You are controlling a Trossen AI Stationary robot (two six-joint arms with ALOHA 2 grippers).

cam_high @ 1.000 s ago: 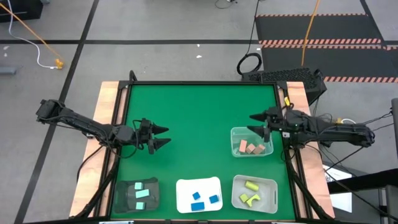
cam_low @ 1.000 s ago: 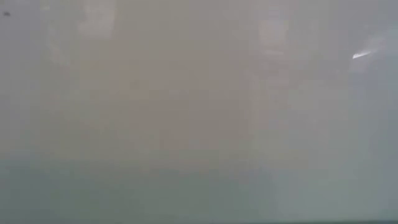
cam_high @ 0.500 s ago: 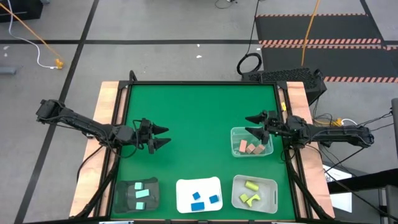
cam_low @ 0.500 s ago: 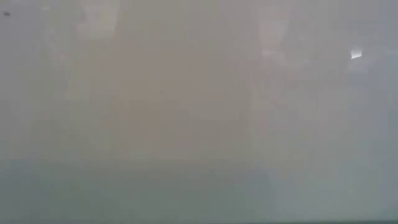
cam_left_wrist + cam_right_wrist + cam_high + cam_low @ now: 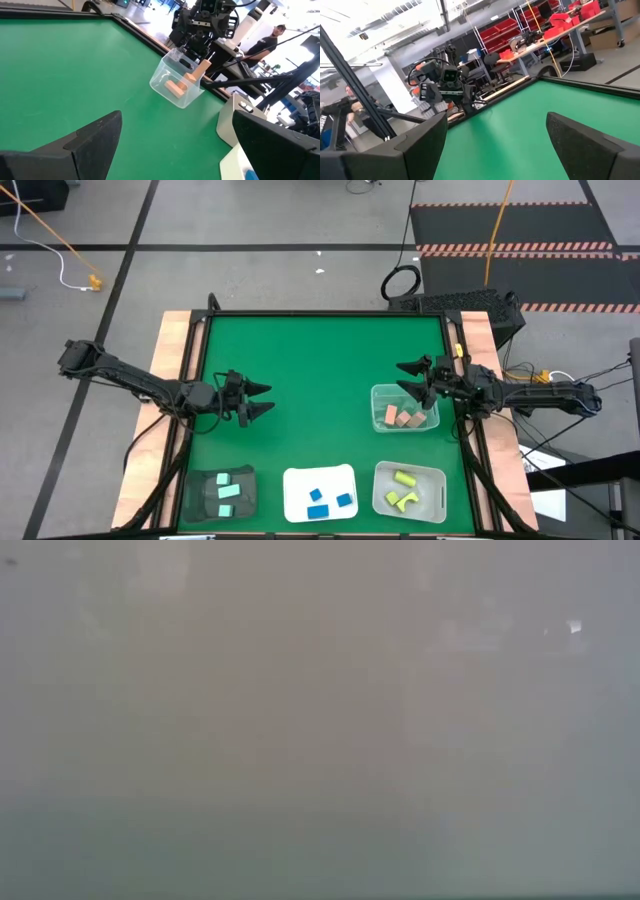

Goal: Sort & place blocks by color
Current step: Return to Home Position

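Tan blocks [image 5: 403,418] lie in a clear bin [image 5: 380,394] at the table's right, also shown in the left wrist view [image 5: 176,88]. Mint blocks [image 5: 229,489] lie in a dark bin, blue blocks [image 5: 320,500] on a white tray, and yellow blocks [image 5: 403,488] in a pale bin, all along the near edge. My left gripper [image 5: 271,399] is open and empty above the green mat at the left. My right gripper [image 5: 400,378] is open and empty above the clear bin's far edge. The low view shows only a grey blur.
The green mat [image 5: 320,370] has a raised dark border. Wooden strips [image 5: 170,350] flank it. The white tray [image 5: 345,476] sits between the two near bins. Beyond the table, a person [image 5: 272,37] stands in the room, among shelves and benches.
My right gripper has shifted slightly toward the table's left edge, staying open above the clear bin.
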